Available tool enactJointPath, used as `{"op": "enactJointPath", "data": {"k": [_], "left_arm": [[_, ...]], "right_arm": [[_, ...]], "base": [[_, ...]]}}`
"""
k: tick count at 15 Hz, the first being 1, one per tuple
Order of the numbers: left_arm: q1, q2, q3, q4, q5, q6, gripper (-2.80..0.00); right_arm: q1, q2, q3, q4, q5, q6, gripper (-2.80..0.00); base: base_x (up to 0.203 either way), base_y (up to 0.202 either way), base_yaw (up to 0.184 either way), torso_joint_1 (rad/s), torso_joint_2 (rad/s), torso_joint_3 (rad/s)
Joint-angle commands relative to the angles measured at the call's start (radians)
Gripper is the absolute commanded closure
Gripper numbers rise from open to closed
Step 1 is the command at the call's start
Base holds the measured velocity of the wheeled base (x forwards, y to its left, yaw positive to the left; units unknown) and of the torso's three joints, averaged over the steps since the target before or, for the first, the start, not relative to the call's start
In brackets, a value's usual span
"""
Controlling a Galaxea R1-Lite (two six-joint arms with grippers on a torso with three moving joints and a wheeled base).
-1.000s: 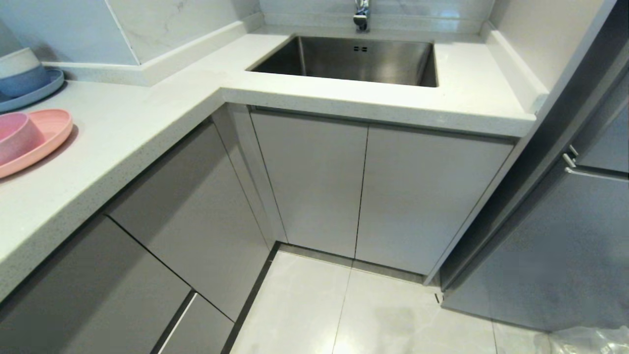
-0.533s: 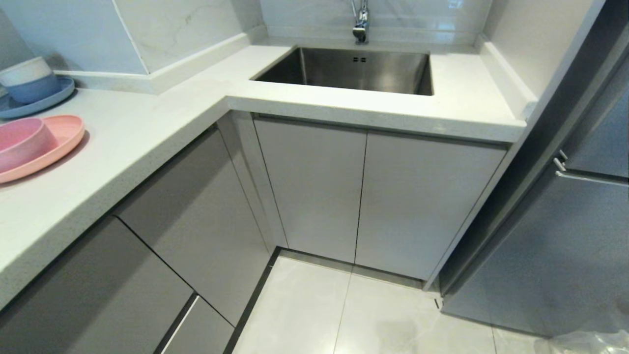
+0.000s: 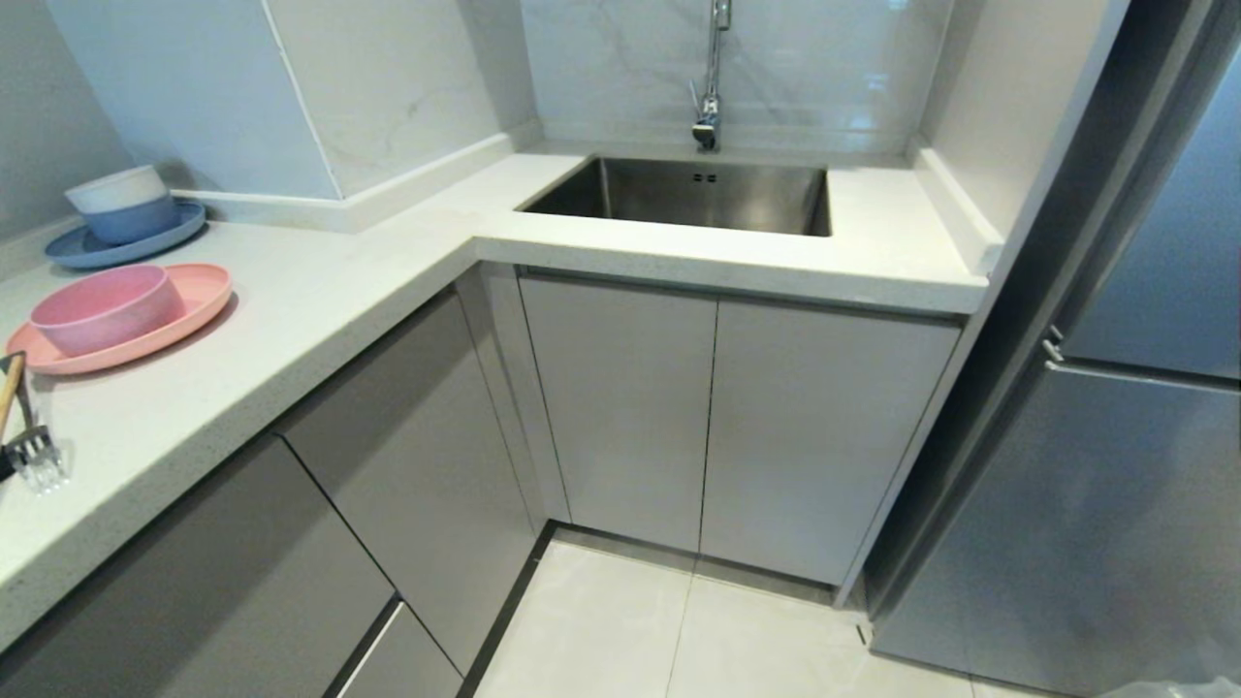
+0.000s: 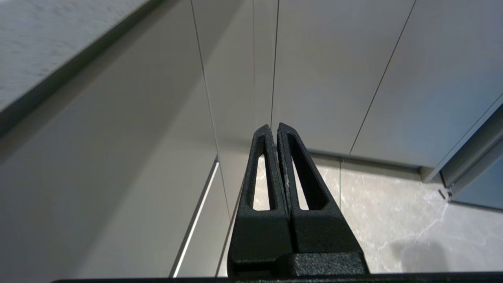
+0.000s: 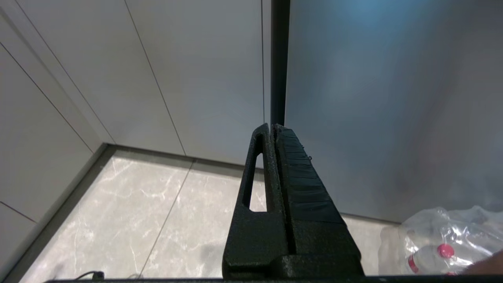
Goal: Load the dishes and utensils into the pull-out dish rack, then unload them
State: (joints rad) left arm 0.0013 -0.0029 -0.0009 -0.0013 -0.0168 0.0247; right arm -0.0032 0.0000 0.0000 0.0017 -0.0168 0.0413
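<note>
Hanging low in front of the cabinets, the left gripper (image 4: 274, 126) had its two fingers pressed together on nothing, and the right gripper (image 5: 272, 126) was likewise pressed together and empty; neither showed in the head view. Ahead of the left gripper ran grey cabinet fronts (image 4: 129, 165) and the pale floor (image 4: 397, 220), while the right gripper faced a dark gap beside the fridge (image 5: 393, 102), with a clear bag of bottles (image 5: 440, 239) on the floor off to its side.

Well above both grippers, on the counter (image 3: 291, 320), the pink bowl (image 3: 102, 308) sat on the pink plate (image 3: 199, 291). A fork (image 3: 34, 451) and one wooden chopstick end (image 3: 8, 393) lay at the counter's near edge, and blue and white dishes (image 3: 121, 218) stood farther back. No pull-out dish rack was showing; every front looked shut, and which one hid it could not be told.

Judging by this, the task stood at its very beginning, with nothing loaded. The next move probably called for spreading one gripper's fingers, bringing it to the edge of the correct front, and drawing the rack out before lifting any dish.
</note>
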Motion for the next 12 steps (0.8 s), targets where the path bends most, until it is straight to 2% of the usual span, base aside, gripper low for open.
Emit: {"op": "enactJointPath", "data": {"k": [1,12], "left_arm": [[0.0,0.001,0.001,0.0,0.0,0.0,0.0],[0.0,0.001,0.001,0.0,0.0,0.0,0.0]], "right_arm": [[0.0,0.0,0.002,0.0,0.0,0.0,0.0],[0.0,0.0,0.002,0.0,0.0,0.0,0.0]], "base": [[0.0,0.0,0.0,-0.002,0.01,0.193],[0.0,0.0,0.0,0.002,0.0,0.202]]}}
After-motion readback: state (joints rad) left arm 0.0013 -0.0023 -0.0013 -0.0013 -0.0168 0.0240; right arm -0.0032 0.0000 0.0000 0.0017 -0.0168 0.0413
